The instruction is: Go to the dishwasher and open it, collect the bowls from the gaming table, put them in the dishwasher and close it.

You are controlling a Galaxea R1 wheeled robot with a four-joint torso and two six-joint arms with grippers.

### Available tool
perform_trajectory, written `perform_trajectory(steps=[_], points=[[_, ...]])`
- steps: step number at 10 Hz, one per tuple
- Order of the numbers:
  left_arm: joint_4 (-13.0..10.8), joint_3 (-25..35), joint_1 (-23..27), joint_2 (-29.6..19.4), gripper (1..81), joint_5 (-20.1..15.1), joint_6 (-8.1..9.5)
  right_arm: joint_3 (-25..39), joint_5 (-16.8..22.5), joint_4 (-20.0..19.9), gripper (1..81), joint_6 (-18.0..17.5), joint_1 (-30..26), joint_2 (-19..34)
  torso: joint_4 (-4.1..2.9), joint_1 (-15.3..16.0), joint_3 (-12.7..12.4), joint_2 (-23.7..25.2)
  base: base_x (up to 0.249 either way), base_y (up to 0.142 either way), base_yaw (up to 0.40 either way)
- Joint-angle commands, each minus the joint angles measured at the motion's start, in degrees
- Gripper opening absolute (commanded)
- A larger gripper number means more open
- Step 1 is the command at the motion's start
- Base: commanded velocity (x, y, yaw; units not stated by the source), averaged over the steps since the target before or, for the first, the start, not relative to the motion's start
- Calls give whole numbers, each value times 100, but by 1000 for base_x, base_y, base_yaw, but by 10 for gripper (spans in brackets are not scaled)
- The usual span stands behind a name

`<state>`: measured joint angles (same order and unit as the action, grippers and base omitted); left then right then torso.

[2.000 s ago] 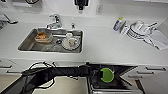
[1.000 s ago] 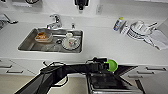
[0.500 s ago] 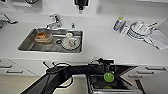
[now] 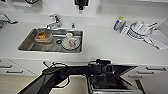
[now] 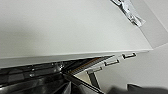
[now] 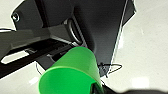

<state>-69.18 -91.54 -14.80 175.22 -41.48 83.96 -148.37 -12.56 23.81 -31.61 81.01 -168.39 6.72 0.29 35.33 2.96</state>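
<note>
The dishwasher (image 4: 107,83) stands open under the white counter, its dark inside and rack showing, also in the left wrist view (image 5: 32,77). My left arm reaches in from the lower left, and the left gripper (image 4: 101,67) hovers over the opening at the counter's front edge. A bright green bowl (image 6: 70,75) looms large in the right wrist view, with my right gripper (image 6: 98,88) shut on its rim. Behind the bowl are dark robot parts and glossy pale floor. The gaming table is out of view.
A steel sink (image 4: 27,46) holds a plate, a cup and an orange container, with a tap (image 4: 55,21) behind it. Stacked white dishes (image 4: 140,28), a bottle (image 4: 118,24) and a cloth (image 4: 157,40) lie on the counter at right. Drawer handles (image 4: 153,68) flank the dishwasher.
A green bowl that showed in my right gripper over the open dishwasher sank lower and has dropped from sight in the head view. My left arm stays over the opening.
</note>
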Motion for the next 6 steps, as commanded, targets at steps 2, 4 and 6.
perform_trajectory(steps=[2,4,6], points=[[-130,2574,-579,-2449,811,-123,-739,1958,-69,45,10,-414,35,1862,0,0,0,0,0,0,0],[-175,3001,-985,-3168,811,-114,-934,2489,-370,19,10,-724,-88,2527,0,0,0,0,0,0,0],[-175,3309,-1371,-3730,811,-105,-1171,3052,-406,44,10,-917,-273,3141,0,0,0,0,0,0,0]])
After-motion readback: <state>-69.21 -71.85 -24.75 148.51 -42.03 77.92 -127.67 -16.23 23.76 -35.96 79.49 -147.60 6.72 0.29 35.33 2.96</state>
